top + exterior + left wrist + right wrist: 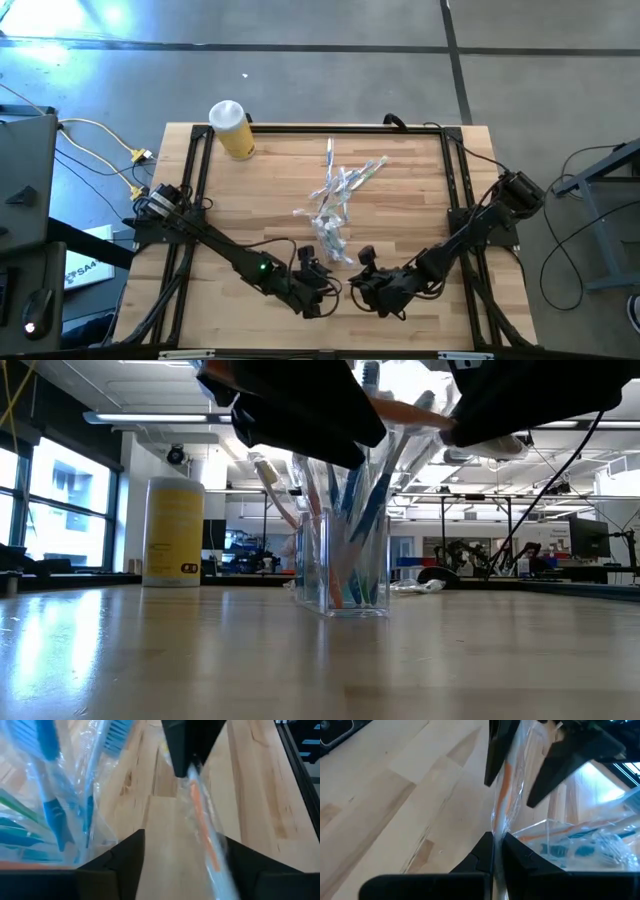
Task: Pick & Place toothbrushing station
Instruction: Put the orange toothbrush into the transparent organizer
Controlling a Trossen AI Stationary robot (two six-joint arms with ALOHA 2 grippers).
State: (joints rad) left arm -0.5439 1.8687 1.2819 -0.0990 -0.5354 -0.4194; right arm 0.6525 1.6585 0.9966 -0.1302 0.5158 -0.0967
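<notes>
A clear plastic cup (330, 238) (345, 565) stands on its base near the table's middle, with several wrapped toothbrushes (345, 185) sticking out of it. Just in front of it, my right gripper (495, 839) (362, 287) is shut on one wrapped orange toothbrush (504, 785) (202, 820), held above the table. My left gripper (184, 837) (325, 290) faces it, open. Its fingers (495, 750) stand on either side of the brush's other end. Whether one of them touches the brush, I cannot tell. My right gripper pinches the clear wrapper at one end of the orange toothbrush (496, 827) between its two fingers. The fingers slant downward from the table's right and lie roughly in line with the brush. The brush is lifted clear and reaches on between my left gripper's fingers.
A yellow bottle with a white cap (232, 128) (173, 532) stands at the table's far left. Black rails (455, 180) run along the left and right sides of the wooden table. Bare wood lies along the near edge and at the far right.
</notes>
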